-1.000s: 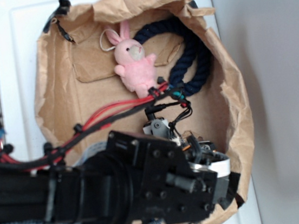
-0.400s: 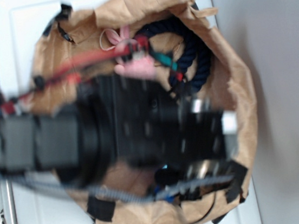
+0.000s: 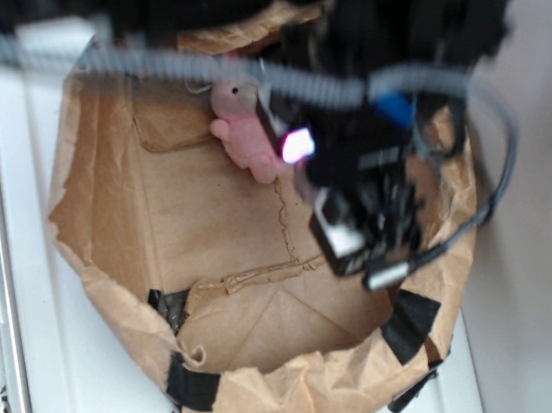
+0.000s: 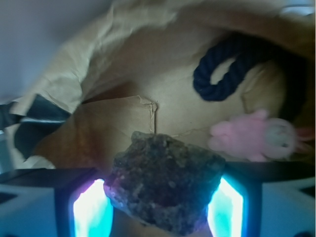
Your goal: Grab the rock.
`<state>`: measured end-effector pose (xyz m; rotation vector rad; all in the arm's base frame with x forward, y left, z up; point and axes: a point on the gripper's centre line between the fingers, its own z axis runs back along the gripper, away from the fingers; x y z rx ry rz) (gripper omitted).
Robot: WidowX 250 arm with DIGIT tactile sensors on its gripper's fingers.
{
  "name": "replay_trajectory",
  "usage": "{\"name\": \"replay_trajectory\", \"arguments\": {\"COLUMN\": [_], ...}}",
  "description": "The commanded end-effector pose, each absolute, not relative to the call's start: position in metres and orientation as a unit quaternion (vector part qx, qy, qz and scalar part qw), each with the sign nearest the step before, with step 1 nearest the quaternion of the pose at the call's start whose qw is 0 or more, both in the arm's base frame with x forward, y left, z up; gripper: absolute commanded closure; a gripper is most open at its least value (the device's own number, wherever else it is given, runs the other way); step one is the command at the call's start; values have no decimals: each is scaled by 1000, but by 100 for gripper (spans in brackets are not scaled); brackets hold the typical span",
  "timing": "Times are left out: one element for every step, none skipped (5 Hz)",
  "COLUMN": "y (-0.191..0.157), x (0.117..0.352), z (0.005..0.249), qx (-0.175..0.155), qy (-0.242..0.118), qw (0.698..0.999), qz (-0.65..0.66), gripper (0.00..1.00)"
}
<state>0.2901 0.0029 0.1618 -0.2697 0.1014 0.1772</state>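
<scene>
The rock (image 4: 165, 185), a rough mottled brown-grey lump, fills the lower middle of the wrist view. It is pinched between the two glowing cyan pads (image 4: 91, 210) of my gripper (image 4: 160, 210), which is shut on it. The rock hangs above the brown paper floor, clear of it. In the exterior view my gripper (image 3: 354, 222) is a blurred black mass over the right side of the paper bag (image 3: 208, 225), and the rock itself cannot be made out there.
A pink plush bunny (image 3: 241, 130) (image 4: 252, 136) lies at the back of the bag, beside a coiled navy rope (image 4: 222, 74). The bag's crumpled walls (image 4: 84, 64) ring the space. Black tape patches (image 3: 407, 326) hold its front rim. My arm and a grey cable (image 3: 189, 71) cross the top.
My arm has swung from the lower left of the exterior view up to the top right, blurred by motion. The bag's floor, covered before, now shows.
</scene>
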Motion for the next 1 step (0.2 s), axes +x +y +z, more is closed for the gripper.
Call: {"name": "replay_trajectory", "arguments": {"y": [23], "x": [277], "z": [196], "qx": [-127], "qy": [-41], "qw": [990], "qz": [52], "gripper": [100]}}
